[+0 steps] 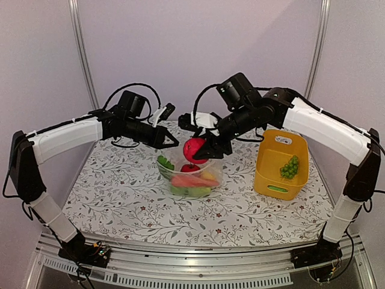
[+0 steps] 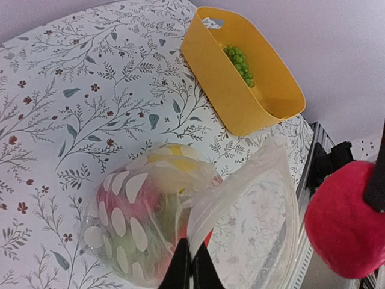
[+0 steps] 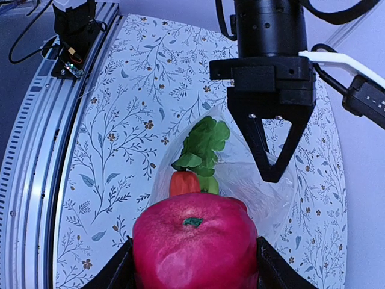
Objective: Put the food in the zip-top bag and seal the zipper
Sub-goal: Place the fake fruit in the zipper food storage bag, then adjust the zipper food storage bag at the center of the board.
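Observation:
The zip-top bag (image 1: 191,178), clear with white dots, lies mid-table holding a carrot (image 1: 194,180), a red fruit (image 1: 189,168), a yellow lemon (image 1: 209,175) and green pieces. My left gripper (image 1: 172,142) is shut on the bag's mouth edge (image 2: 207,223) and holds it up and open. My right gripper (image 1: 198,153) is shut on a red round fruit (image 1: 193,149) just above the bag's mouth. In the right wrist view this fruit (image 3: 195,244) fills the space between the fingers (image 3: 118,271), over the carrot (image 3: 183,183) and its green top (image 3: 203,146). The zipper is too thin to make out.
A yellow bin (image 1: 272,180) stands to the right of the bag with green grapes (image 1: 290,167) inside. The table's floral cloth (image 1: 120,192) reaches to the metal rail at the near edge. Purple walls close off the back.

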